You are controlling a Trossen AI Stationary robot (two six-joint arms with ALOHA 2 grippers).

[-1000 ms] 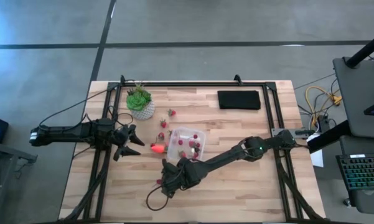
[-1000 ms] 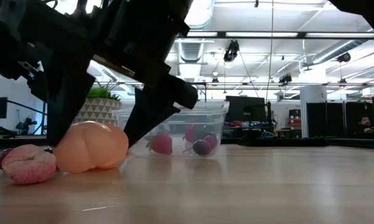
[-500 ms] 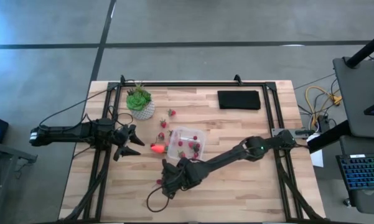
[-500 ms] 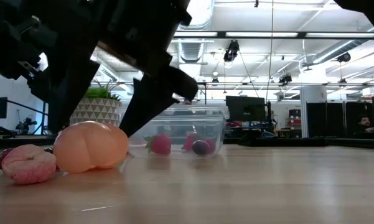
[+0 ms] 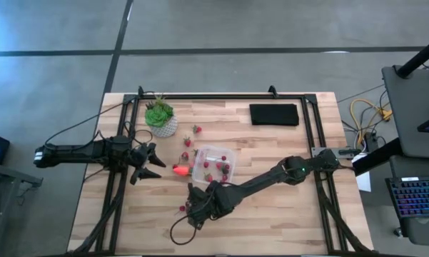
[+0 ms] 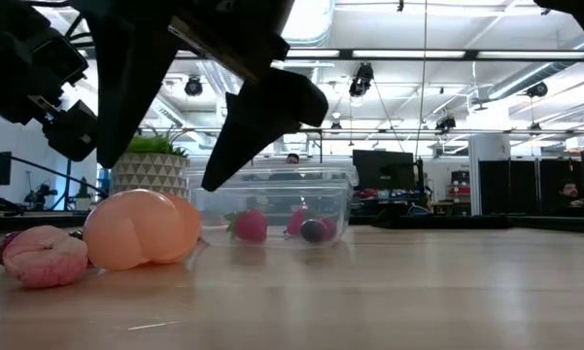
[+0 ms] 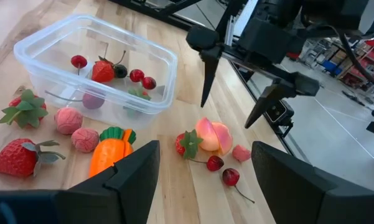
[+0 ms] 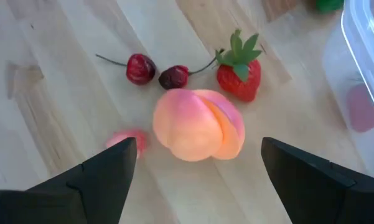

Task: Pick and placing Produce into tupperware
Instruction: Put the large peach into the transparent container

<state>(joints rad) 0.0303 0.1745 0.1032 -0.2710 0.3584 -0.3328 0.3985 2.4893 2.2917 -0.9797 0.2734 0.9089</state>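
Right hand [image 8: 196,165] open above unlabelled peach [image 8: 199,132]

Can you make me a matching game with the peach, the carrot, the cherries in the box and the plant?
Things:
1. peach
2. carrot
3. cherries in the box
4. plant

Places:
A. in a pale pot near the table's far edge
B. inside the clear plastic box
C. on the wood below the open right tool
D. lying on the table just outside the box, by the pink balls

Pairs: 1-C, 2-D, 3-B, 4-A
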